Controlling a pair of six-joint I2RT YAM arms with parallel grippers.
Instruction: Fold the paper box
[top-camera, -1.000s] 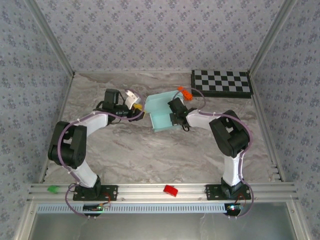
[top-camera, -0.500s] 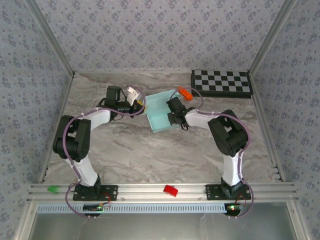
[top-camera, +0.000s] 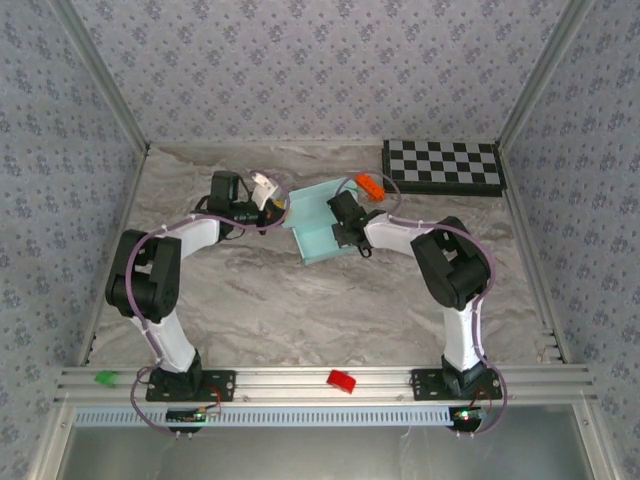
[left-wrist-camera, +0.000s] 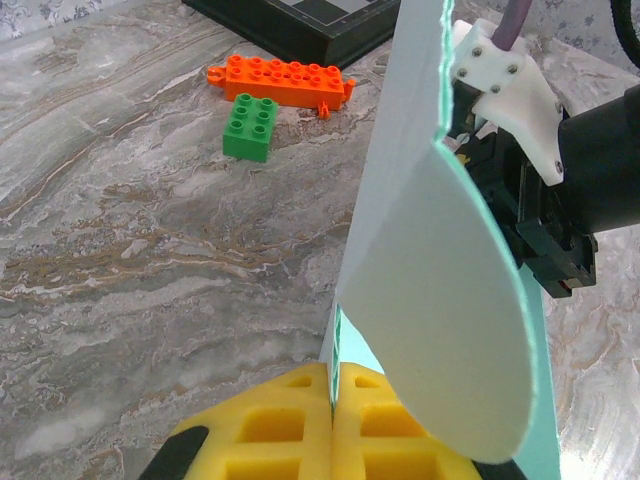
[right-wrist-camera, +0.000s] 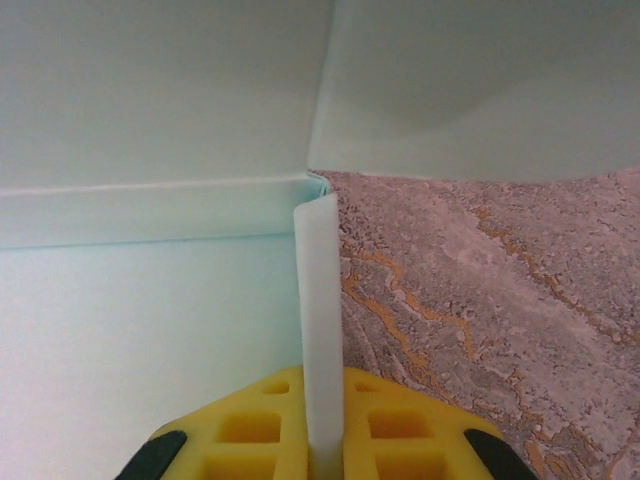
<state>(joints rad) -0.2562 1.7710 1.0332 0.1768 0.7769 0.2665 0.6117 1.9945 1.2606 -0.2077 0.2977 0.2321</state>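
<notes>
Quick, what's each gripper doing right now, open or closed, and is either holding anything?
Left gripper: closed, pinching an edge of the paper box.
Right gripper: closed, pinching a flap of the same box.

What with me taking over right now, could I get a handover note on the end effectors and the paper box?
Left end effector: shut on a wall edge of the pale aqua thin cardboard box.
Right end effector: shut on a narrow flap of the same box.
Box: middle of the grey marbled table.
Done: some walls raised.
To do: box not closed; folding remains.
</notes>
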